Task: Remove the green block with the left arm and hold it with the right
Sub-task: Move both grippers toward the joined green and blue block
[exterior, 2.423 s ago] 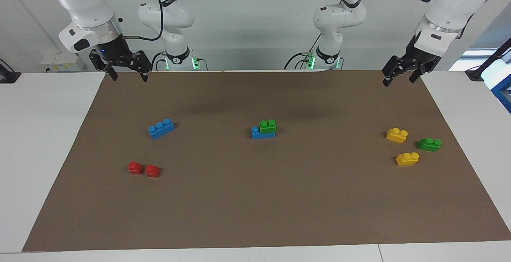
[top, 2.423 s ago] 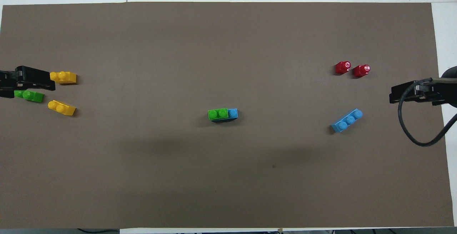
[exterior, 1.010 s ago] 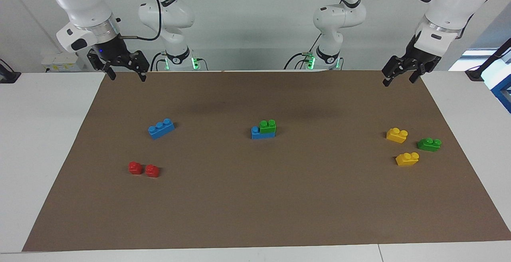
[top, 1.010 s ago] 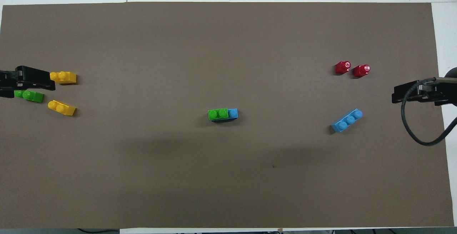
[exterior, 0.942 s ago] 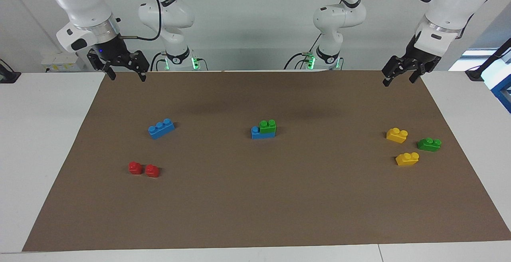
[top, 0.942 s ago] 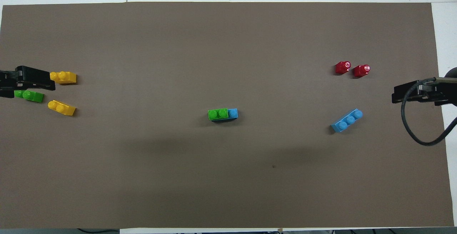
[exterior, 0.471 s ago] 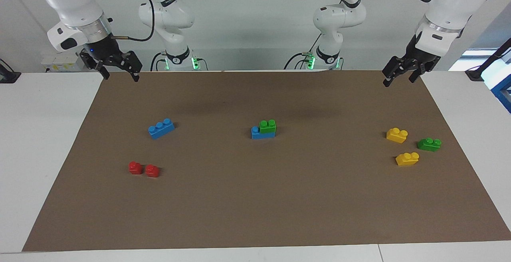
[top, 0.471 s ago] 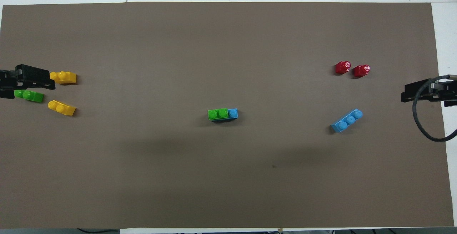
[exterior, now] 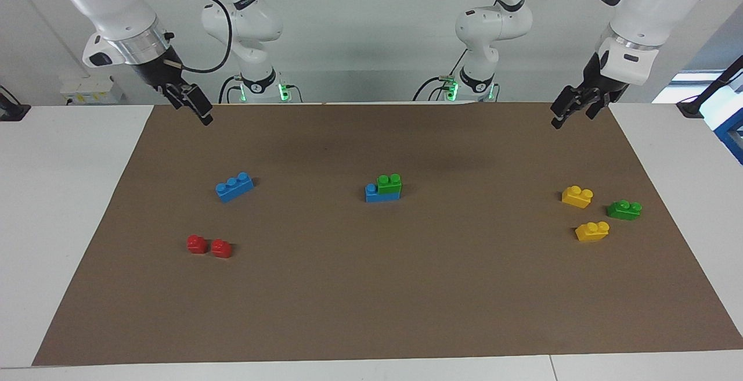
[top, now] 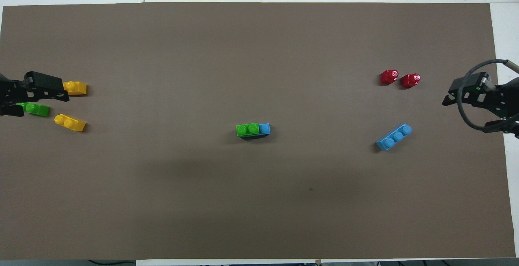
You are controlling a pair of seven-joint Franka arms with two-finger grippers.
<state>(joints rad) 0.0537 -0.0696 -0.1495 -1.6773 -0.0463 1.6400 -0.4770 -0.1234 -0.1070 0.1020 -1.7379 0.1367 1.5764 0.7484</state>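
Observation:
A green block sits on a blue brick mid-mat, covering the end toward the left arm. A second green block lies loose at the left arm's end of the mat. My left gripper hangs open and empty in the air over the left arm's end of the mat. From above it overlaps the loose green block without touching it. Over the middle of the mat's edge at the right arm's end, my right gripper hangs open and empty.
Two yellow bricks lie beside the loose green block. A loose blue three-stud brick and two small red bricks lie toward the right arm's end. The brown mat covers the white table.
The right gripper has swung out past the mat's edge and back, and has turned about its wrist. The left gripper has turned and shifted slightly. No block has moved.

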